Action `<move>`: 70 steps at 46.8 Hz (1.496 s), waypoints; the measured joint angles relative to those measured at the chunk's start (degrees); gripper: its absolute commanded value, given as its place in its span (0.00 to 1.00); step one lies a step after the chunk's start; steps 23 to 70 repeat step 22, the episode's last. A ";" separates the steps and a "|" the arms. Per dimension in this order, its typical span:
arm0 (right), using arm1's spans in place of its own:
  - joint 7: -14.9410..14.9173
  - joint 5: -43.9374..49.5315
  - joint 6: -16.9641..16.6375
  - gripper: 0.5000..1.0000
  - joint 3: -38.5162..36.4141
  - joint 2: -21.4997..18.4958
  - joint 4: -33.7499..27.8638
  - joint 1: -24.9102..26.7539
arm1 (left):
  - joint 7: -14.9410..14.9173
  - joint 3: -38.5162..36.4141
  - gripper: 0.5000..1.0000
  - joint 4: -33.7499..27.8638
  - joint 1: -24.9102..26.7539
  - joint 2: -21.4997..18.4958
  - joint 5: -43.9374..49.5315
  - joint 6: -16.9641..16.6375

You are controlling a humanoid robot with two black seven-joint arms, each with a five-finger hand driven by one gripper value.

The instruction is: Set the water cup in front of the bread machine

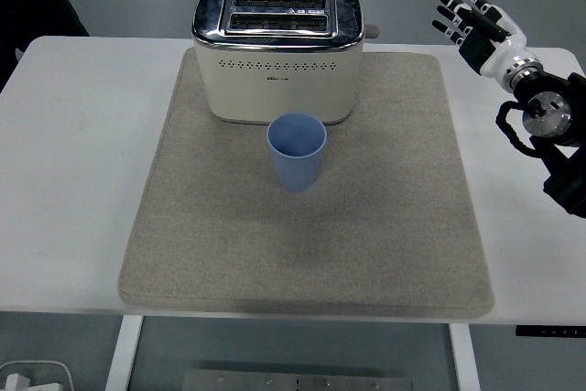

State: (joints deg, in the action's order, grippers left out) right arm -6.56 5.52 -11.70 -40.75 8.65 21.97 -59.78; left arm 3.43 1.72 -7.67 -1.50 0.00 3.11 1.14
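Cup (297, 151) upright before toaster (277, 52), seemingly well apart from fingers (455, 11).

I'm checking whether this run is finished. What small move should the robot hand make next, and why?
Probably just retreat toward the table's right edge. The blue cup already stands upright on the mat directly in front of the toaster, and the right robot hand is open, empty and well clear of it.
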 measured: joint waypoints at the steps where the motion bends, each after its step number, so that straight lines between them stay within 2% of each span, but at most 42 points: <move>1: -0.07 0.00 0.00 0.86 0.00 0.00 0.00 -0.02 | 0.00 0.02 1.00 0.01 -0.01 0.00 0.00 0.00; 12: -0.81 -0.01 0.00 0.86 0.04 -0.03 0.00 -0.06 | 0.00 -0.04 1.00 -0.05 0.00 0.00 0.00 -0.02; 70: -0.83 0.00 -0.15 0.86 0.06 -0.16 0.00 0.04 | 0.00 -0.05 1.00 -0.06 0.00 0.00 -0.04 -0.02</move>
